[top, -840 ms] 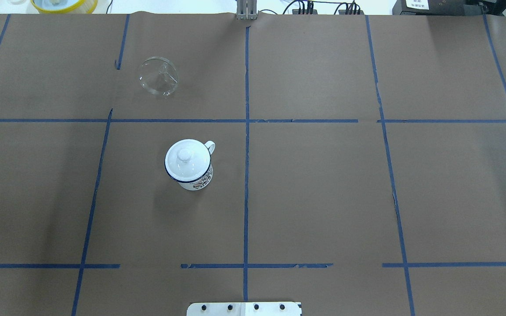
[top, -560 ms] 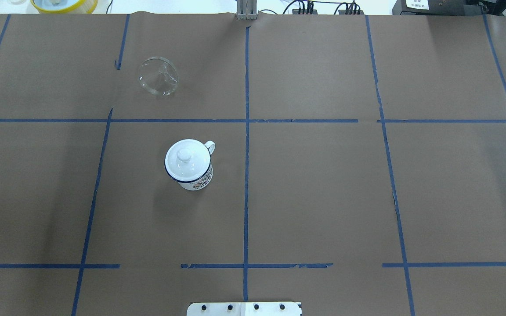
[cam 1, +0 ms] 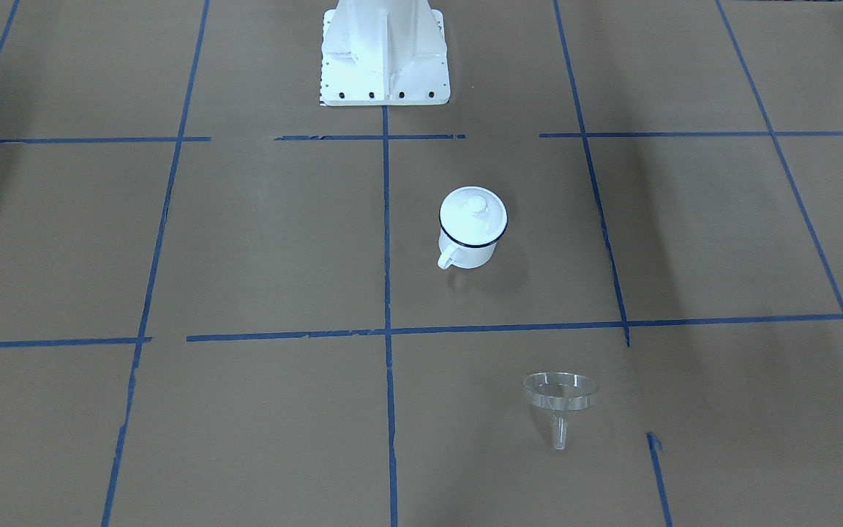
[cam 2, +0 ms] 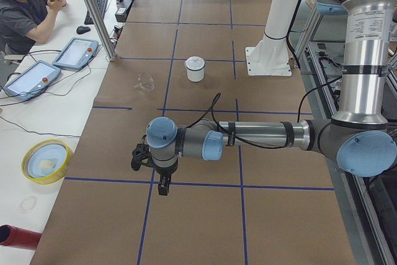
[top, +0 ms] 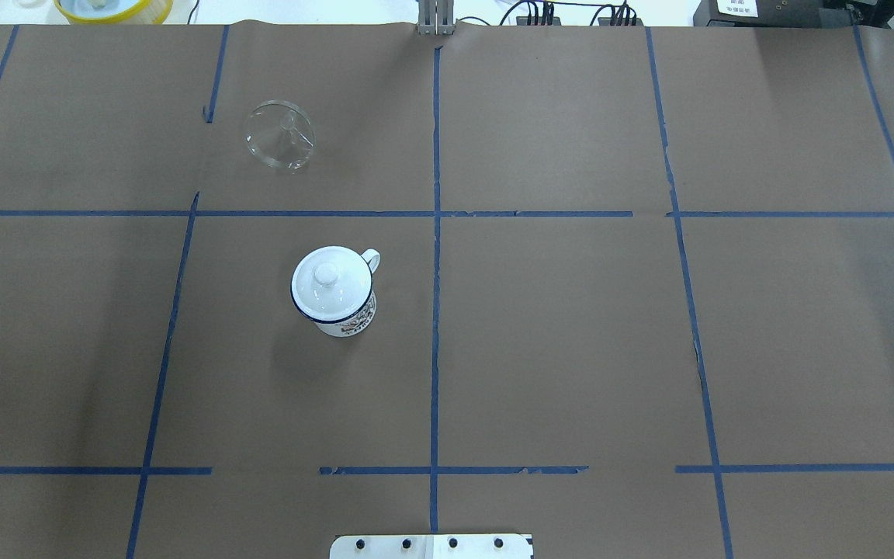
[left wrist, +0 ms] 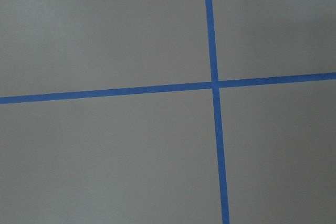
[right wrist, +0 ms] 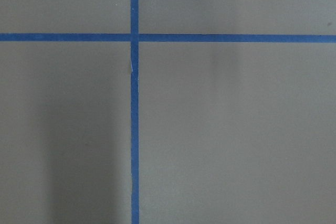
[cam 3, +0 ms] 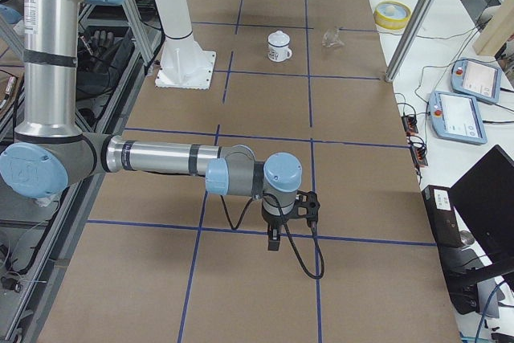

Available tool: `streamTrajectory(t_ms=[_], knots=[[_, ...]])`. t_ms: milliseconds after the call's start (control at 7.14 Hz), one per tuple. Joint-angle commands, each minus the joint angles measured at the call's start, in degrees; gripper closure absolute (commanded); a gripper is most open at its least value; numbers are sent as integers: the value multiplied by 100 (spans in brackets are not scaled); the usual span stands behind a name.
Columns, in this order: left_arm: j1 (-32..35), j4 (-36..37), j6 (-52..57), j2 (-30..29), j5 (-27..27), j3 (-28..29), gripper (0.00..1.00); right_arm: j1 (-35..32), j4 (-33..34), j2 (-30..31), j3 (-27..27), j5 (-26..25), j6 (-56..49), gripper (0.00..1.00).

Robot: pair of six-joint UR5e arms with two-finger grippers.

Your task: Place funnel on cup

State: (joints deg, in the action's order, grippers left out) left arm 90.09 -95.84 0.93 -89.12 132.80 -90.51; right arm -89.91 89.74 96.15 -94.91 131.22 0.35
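The clear funnel (top: 279, 136) lies on its side on the brown paper, far left of the table's middle line; it also shows in the front view (cam 1: 560, 395). The white mug (top: 350, 320) with a dark blue rim stands upright nearer the robot, handle to the far right, with a white knobbed lid (top: 327, 278) sitting on it. The mug also shows in the front view (cam 1: 471, 252). My left gripper (cam 2: 162, 184) hangs over bare paper at the table's left end, far from both. My right gripper (cam 3: 273, 238) hangs over the right end. I cannot tell whether either is open or shut.
The robot's white base plate (top: 431, 546) sits at the near middle edge. A yellow bowl (top: 113, 8) stands beyond the far left edge. An operator (cam 2: 25, 10) sits by two teach pendants (cam 2: 75, 53) on the far side. Blue tape lines grid the paper.
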Motion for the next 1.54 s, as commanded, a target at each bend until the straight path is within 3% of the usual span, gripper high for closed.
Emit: streamTrajectory(t_ms=[0,280,560,980,1120,1260,1400], knots=[[0,12,-13,-79,-9,-28,0,0,0,0,-1,0,0,0],[-9,378,-293,-175,-26,-648,0,0,0,0,-1,0,0,0],[-96,1406,-1334,-761,-53,-1737,0,0,0,0,-1,0,0,0],[-1409,1471,-2783,-1211,-97,-2592,0,0,0,0,-1,0,0,0],[-1937,1480,-3548,-1552,-140,-2612,0,0,0,0,-1,0,0,0],[-2630,1489,-4034,-1947,-515,-2568,0,0,0,0,-1,0,0,0],[-2811,1489,-4257,-2204,-553,-2533,0,0,0,0,-1,0,0,0]])
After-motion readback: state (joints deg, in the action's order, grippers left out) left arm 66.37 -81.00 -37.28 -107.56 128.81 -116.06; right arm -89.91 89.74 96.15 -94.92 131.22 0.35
